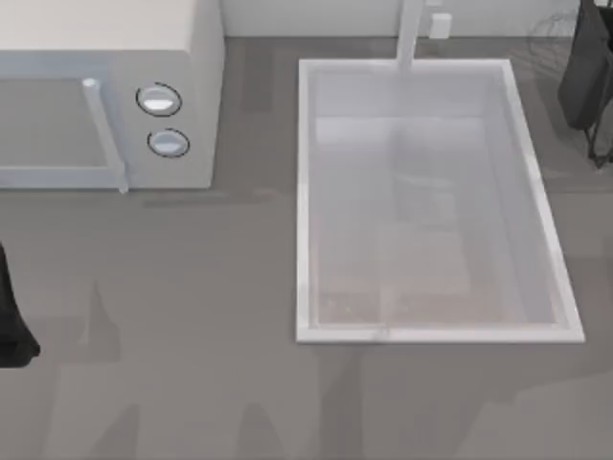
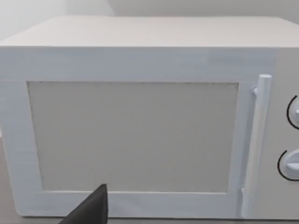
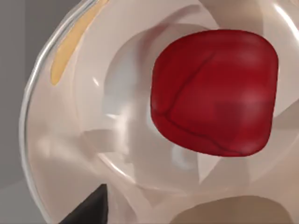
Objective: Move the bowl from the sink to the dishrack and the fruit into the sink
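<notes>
The white sink [image 1: 305, 192] lies right of centre in the top view, and nothing shows in its basin. The bowl is in the right wrist view. A glossy red fruit [image 3: 214, 91] sits inside the clear, glass-like round bowl [image 3: 56, 121], seen very close in the right wrist view. My right arm [image 1: 586, 72] hangs over the bowl. My left arm [image 1: 11, 331] is parked at the left edge of the table, facing the microwave door.
A white microwave [image 1: 105, 57] with two round knobs [image 1: 159, 100] stands at the back left; its door and handle [image 2: 259, 140] face the left wrist camera. A white faucet [image 1: 410, 34] rises behind the sink. Grey counter stretches in front and at the left.
</notes>
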`<action>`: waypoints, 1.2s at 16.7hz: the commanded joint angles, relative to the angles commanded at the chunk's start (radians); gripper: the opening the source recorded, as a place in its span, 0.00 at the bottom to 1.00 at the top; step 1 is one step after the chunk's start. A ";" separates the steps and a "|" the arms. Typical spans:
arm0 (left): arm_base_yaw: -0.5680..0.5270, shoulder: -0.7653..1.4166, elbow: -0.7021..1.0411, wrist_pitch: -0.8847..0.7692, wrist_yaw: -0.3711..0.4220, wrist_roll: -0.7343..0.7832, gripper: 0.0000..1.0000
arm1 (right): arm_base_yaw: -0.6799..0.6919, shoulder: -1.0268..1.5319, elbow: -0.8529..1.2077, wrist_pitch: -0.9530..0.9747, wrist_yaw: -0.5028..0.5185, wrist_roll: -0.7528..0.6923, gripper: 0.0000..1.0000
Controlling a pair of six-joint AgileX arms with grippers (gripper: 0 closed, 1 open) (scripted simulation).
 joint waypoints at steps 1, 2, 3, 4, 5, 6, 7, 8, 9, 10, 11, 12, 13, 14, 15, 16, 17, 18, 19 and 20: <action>0.000 0.000 0.000 0.000 0.000 0.000 1.00 | 0.000 0.012 -0.018 0.022 0.000 0.000 1.00; 0.000 0.000 0.000 0.000 0.000 0.000 1.00 | 0.000 0.026 -0.038 0.055 0.000 0.001 1.00; 0.000 0.000 0.000 0.000 0.000 0.000 1.00 | -0.001 0.039 -0.055 0.095 0.001 0.001 1.00; 0.000 0.000 0.000 0.000 0.000 0.000 1.00 | -0.001 0.052 -0.072 0.133 0.001 0.001 1.00; 0.000 0.000 0.000 0.000 0.000 0.000 1.00 | -0.001 0.064 -0.087 0.161 0.000 0.002 1.00; 0.000 0.000 0.000 0.000 0.000 0.000 1.00 | -0.001 0.075 -0.103 0.184 -0.001 0.002 1.00; 0.000 0.000 0.000 0.000 0.000 0.000 1.00 | -0.001 0.086 -0.116 0.214 -0.003 0.002 1.00; 0.000 0.000 0.000 0.000 0.000 0.000 1.00 | -0.001 0.097 -0.132 0.255 -0.003 0.003 1.00; 0.000 0.000 0.000 0.000 0.000 0.000 1.00 | -0.002 0.110 -0.151 0.300 -0.003 0.003 1.00; 0.000 0.000 0.000 0.000 0.000 0.000 1.00 | -0.002 0.127 -0.173 0.337 -0.003 0.003 1.00; 0.000 0.000 0.000 0.000 0.000 0.000 1.00 | -0.002 0.144 -0.194 0.365 -0.003 0.004 1.00; 0.000 0.000 0.000 0.000 0.000 0.000 1.00 | -0.002 0.159 -0.209 0.382 -0.002 0.004 1.00; 0.000 0.000 0.000 0.000 0.000 0.000 1.00 | -0.003 0.165 -0.215 0.389 -0.001 0.004 1.00; 0.000 0.000 0.000 0.000 0.000 0.000 1.00 | -0.003 0.165 -0.215 0.389 -0.001 0.004 1.00; 0.000 0.000 0.000 0.000 0.000 0.000 1.00 | -0.003 0.165 -0.215 0.389 -0.001 0.004 1.00; 0.000 0.000 0.000 0.000 0.000 0.000 1.00 | -0.003 0.165 -0.215 0.389 -0.001 0.004 1.00; 0.000 0.000 0.000 0.000 0.000 0.000 1.00 | -0.003 0.165 -0.215 0.389 -0.001 0.004 0.92; 0.000 0.000 0.000 0.000 0.000 0.000 1.00 | -0.003 0.165 -0.215 0.389 -0.001 0.004 0.85; 0.000 0.000 0.000 0.000 0.000 0.000 1.00 | -0.003 0.165 -0.215 0.389 -0.001 0.004 0.77; 0.000 0.000 0.000 0.000 0.000 0.000 1.00 | -0.003 0.165 -0.215 0.389 -0.001 0.004 0.70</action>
